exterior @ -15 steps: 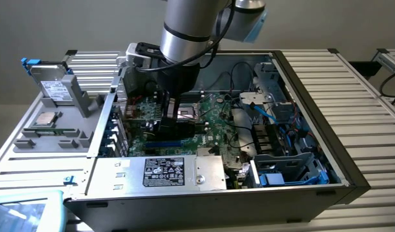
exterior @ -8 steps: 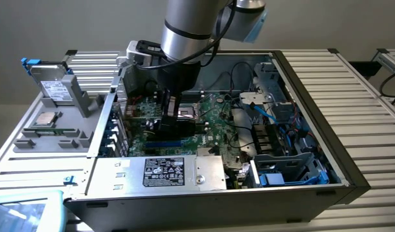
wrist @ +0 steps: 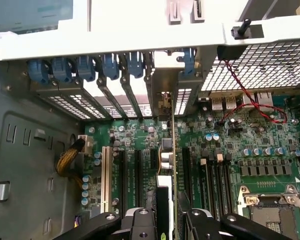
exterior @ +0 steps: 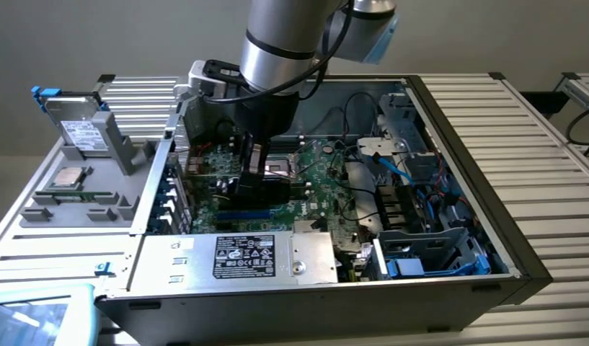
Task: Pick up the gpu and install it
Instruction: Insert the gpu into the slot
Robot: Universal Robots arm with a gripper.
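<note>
I have the tool (wrist: pixel 168 222) down inside the open grey metal computer case (exterior: pixel 438 292), low over the large green motherboard (wrist: pixel 240 145). Its two black fingers (wrist: pixel 140 222) are clamped on the gpu (wrist: pixel 165 197), the small flat expansion card with one black face and one green circuit-board face. The card stands on edge, at right angles to the motherboard. I take that to be deliberate, since only in that attitude can its connector edge meet one of the long black expansion slots (wrist: pixel 138 170) on the board.

From the wrist view I see the card edge-on, a thin line running from the tool toward the rear edge of the motherboard. There its silver metal bracket (wrist: pixel 162 102) sits in a gap in the row of blue plastic slot latches (wrist: pixel 97 67). I judge the bracket is lined up with that opening so the card's ports can face out of the case. The grip is on the end of the card away from the bracket, which leaves the bracket end free to enter the opening.

Whether the connector edge is already down in its slot I cannot tell, because the card's own body hides that line
</note>
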